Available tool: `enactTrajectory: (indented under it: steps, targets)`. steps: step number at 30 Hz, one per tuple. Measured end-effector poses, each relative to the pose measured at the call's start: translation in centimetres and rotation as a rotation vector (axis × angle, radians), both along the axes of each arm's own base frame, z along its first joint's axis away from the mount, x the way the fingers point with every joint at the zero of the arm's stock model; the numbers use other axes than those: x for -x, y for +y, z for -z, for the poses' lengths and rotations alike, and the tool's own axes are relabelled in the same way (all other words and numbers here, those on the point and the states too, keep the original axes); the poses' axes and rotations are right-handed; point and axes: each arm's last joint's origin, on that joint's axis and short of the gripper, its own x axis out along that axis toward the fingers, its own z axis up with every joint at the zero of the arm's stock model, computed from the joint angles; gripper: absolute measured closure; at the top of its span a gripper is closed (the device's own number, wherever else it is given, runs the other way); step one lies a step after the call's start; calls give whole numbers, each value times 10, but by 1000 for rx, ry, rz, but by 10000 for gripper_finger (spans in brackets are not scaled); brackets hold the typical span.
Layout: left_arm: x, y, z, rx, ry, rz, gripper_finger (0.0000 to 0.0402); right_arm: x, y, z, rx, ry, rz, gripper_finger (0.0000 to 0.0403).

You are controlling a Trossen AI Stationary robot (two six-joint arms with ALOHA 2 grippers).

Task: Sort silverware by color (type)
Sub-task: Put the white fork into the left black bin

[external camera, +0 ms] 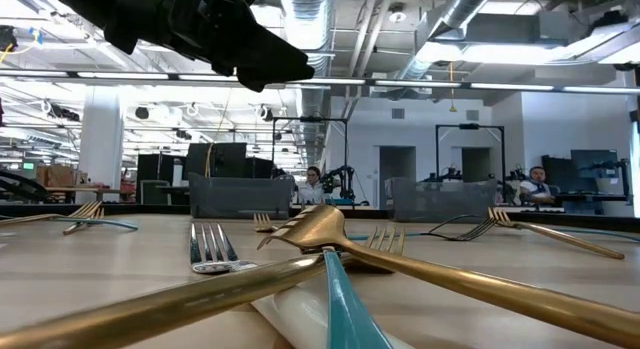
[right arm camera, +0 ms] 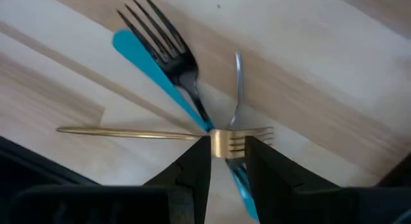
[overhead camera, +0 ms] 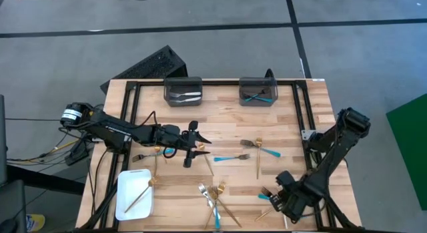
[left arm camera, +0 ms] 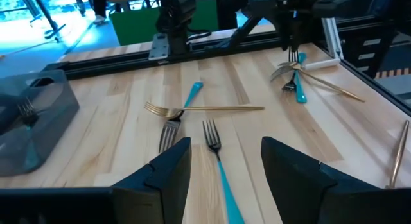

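My left gripper (overhead camera: 200, 146) is open and empty above the table's middle left. In the left wrist view (left arm camera: 225, 166) a turquoise-handled fork (left arm camera: 218, 160) lies on the wood between and ahead of its fingers; it also shows in the high view (overhead camera: 231, 157). My right gripper (overhead camera: 270, 196) stands at the near right over a small heap of forks and is part open above a gold fork (right arm camera: 128, 132). That fork lies across a turquoise-handled fork (right arm camera: 157, 76) and a silver one (right arm camera: 237, 83). My right gripper is over the gold fork at its head, where the tines begin (right arm camera: 226, 142), with its two fingers apart. The fingers come from above, pointing down. The fork lies level, its handle (right arm camera: 115, 131) reaching out to one side over the turquoise fork.
Two dark bins stand at the far edge, one (overhead camera: 183, 91) with silver pieces, one (overhead camera: 257, 91) with turquoise ones. A white tray (overhead camera: 127, 205) at the near left holds a gold fork (overhead camera: 140, 195). Loose forks lie at the near middle (overhead camera: 213, 196) and middle right (overhead camera: 259, 153).
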Motion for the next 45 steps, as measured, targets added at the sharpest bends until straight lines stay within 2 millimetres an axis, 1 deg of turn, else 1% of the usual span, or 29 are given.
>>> enactTrajectory:
  steps: [5, 12, 18, 21, 25, 27, 29, 32, 35, 37, 41, 45]
  targets:
    - [0, 0, 0, 8, 1, -3, 225, -4, 2, 8, 31, -11, 27, 283]
    - [1, 0, 3, 15, 32, -6, 225, -14, 5, 34, 102, 58, 2, 283]
    - [1, 0, 4, 20, 45, -13, 225, -16, 5, 47, 133, 107, 9, 288]
    - [1, 0, 4, 21, 45, -14, 225, -19, 3, 49, 134, 118, 4, 315]
    - [1, 0, 4, 27, 47, -17, 225, -21, 0, 48, 144, 118, 10, 380]
    - [1, 0, 4, 33, 52, -20, 225, -20, -2, 47, 172, 110, 14, 389]
    - [2, 0, 5, 33, 58, -20, 225, -20, -5, 46, 215, 95, 18, 383]
    - [2, 0, 5, 33, 57, -21, 225, -19, -14, 41, 331, 45, 41, 381]
    - [2, 0, 5, 39, 57, -23, 225, -17, -23, 36, 506, -30, 62, 386]
    - [1, 0, 5, 50, 56, -26, 225, -17, -26, 30, 615, -102, 46, 387]
    - [2, 0, 5, 53, 58, -27, 225, -19, -33, 18, 812, -216, -26, 385]
    - [1, 0, 5, 50, 55, -25, 225, -23, -37, 10, 976, -278, -176, 385]
